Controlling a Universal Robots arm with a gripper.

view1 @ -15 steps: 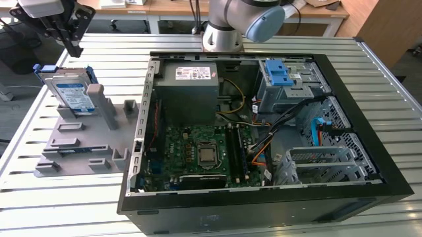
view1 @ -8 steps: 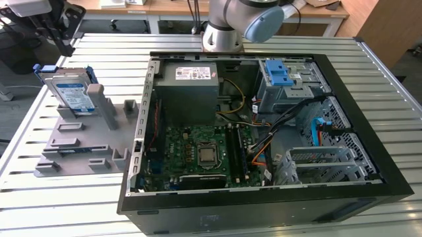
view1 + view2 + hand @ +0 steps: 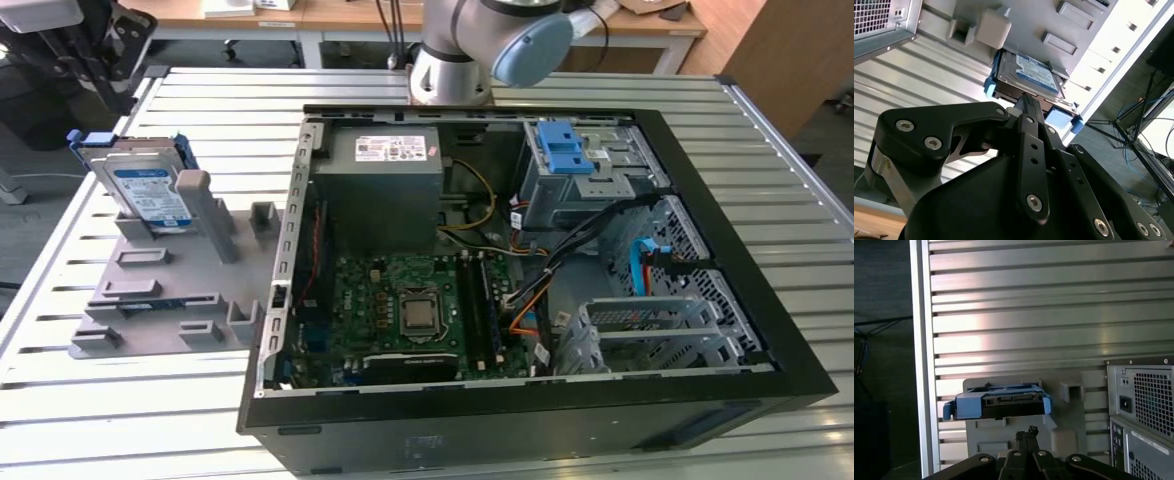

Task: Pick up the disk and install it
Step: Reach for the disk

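The tool [image 3: 1027,431] is closed on nothing: in both wrist views its two fingers meet at the tips, which aim toward the disk [image 3: 999,402] without touching it. In the exterior view the disk [image 3: 144,190] stands on edge in a slot of the grey fixture [image 3: 160,300], leaning slightly against a grey post, at about nine o'clock from the open computer case [image 3: 747,390]. Fixture and case both rest on the slatted tabletop [image 3: 134,420]. The disk has not been lifted.

The main risk, as I judge it, is the closed fingers. Brought down like this, they would strike the disk's upper edge instead of straddling it, and could jam it in the slot or tip it off the post. The blue rails are another weak spot, since a grip on the plastic alone may flex and slip. Inside the case, loose cables [image 3: 587,250] lie near the drive cages at three o'clock and could snag a carried disk
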